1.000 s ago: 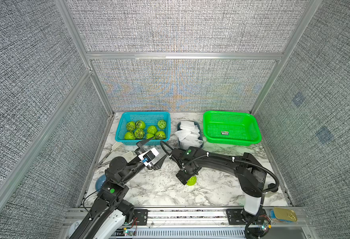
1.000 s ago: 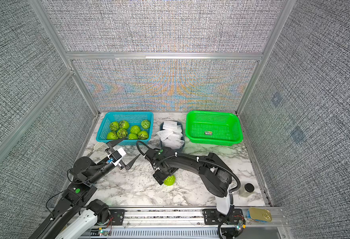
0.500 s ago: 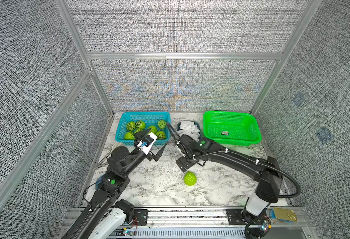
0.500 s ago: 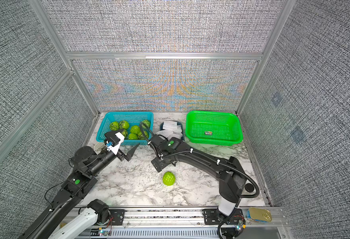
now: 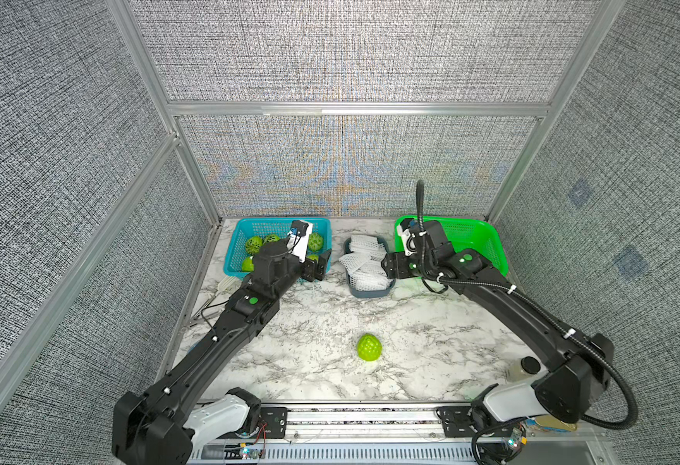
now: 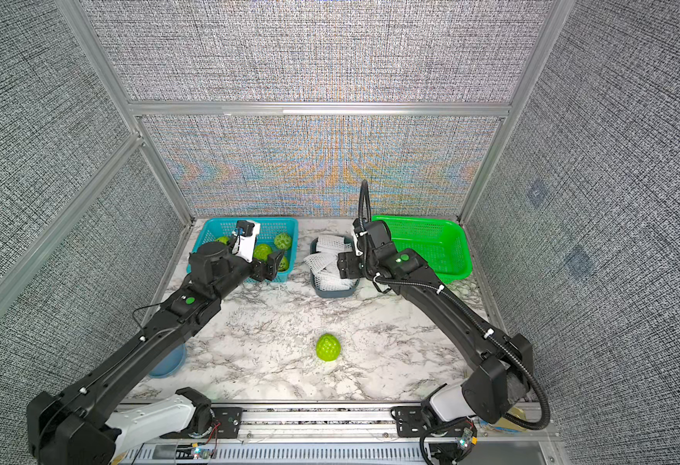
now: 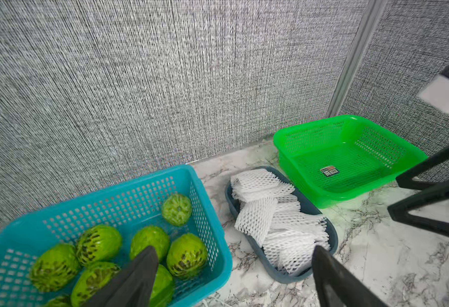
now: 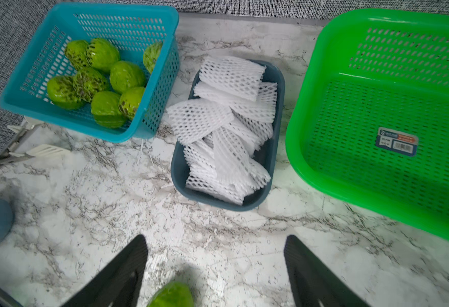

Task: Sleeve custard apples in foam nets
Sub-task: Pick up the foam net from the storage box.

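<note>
1 custard apple (image 5: 369,347) is seen alone on the marble table (image 5: 310,322). The other custard apples (image 8: 126,75) are kept in the blue basket (image 8: 117,25), the foam nets (image 8: 228,125) in the grey tray (image 8: 272,151). The left gripper (image 7: 232,251) is held wide and empty by the basket; the right gripper (image 8: 216,239), equally wide and empty, beside the tray.
</note>
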